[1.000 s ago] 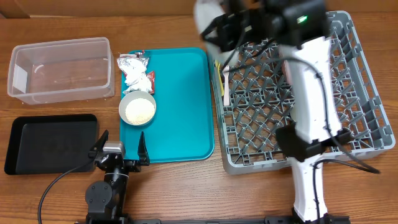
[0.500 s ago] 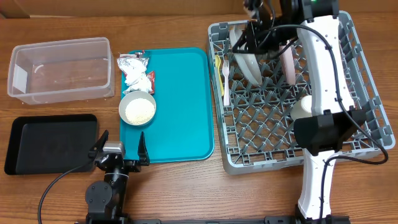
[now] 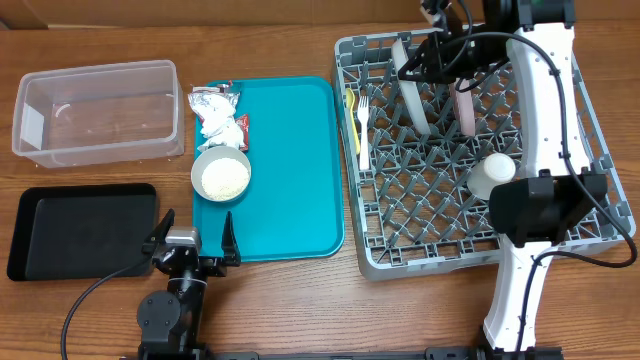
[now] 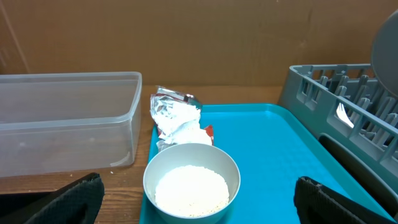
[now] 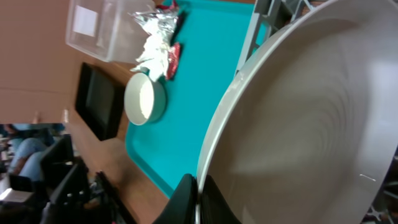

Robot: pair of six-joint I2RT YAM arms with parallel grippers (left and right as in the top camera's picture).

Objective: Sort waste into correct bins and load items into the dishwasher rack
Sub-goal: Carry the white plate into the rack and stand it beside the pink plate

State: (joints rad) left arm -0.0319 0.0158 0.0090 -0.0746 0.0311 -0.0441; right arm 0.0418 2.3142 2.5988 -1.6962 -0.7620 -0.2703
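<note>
My right gripper [image 3: 422, 62] is shut on the rim of a pale round plate [image 3: 412, 98], which is held on edge above the pegs at the back of the grey dishwasher rack [image 3: 590, 190]. In the right wrist view the plate [image 5: 311, 124] fills the frame, with the jaws [image 5: 198, 194] pinched on its edge. A second plate [image 3: 463, 105], a white cup [image 3: 490, 176], a white fork [image 3: 364, 128] and a yellow spoon [image 3: 350, 108] are in the rack. A bowl of rice [image 3: 221, 177], a napkin [image 3: 216, 124] and a foil wrapper [image 3: 212, 98] lie on the teal tray. My left gripper [image 3: 195, 250] is open and empty, near the bowl [image 4: 191, 180].
The teal tray [image 3: 290, 170] sits between the rack and the bins. The clear tub [image 3: 95, 112] stands at the back left and the black tray [image 3: 80, 230] in front of it. The right arm reaches over the rack's right half.
The right arm swung right and brought the plate down from above the rack's back left corner towards the pegs. The left arm has not moved.
</note>
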